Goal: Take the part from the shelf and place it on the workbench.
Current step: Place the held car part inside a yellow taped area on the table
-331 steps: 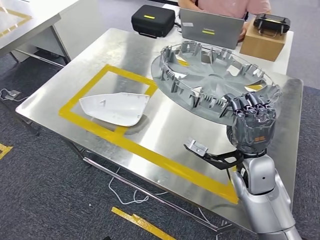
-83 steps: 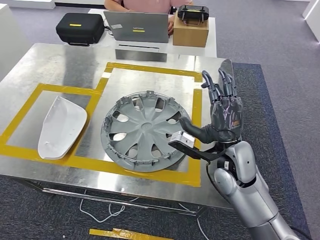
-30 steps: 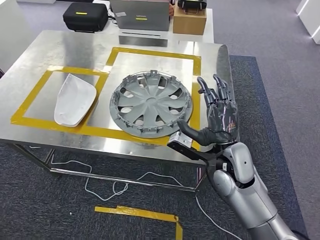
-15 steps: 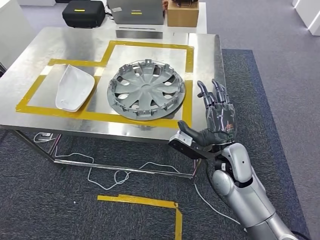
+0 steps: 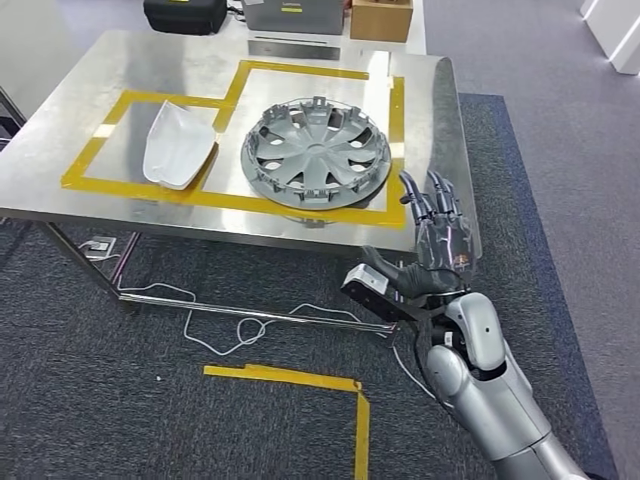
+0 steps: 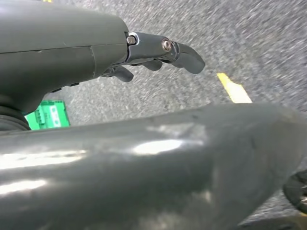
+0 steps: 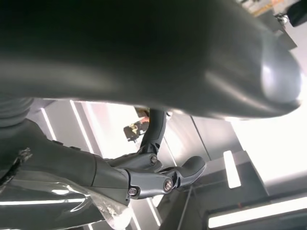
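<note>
- grey carpet [image 5: 113, 400] surrounds the steel workbench [image 5: 90, 110].
- hubcap [image 5: 315, 152] lies flat inside the yellow tape, up and to the left of the right hand [image 5: 432, 250].
- right hand: fingers spread, holding nothing.
- left hand [image 6: 159, 52]: nothing held; finger spread cannot be judged.
- judged step: placement complete; next move calls for fetching another part.

One grey wheel cover [image 5: 316, 152] and one white curved part [image 5: 179, 145] lie on the workbench [image 5: 90, 100]. Beyond its far edge are one black case [image 5: 185, 14] and one cardboard box [image 5: 381, 18].
</note>
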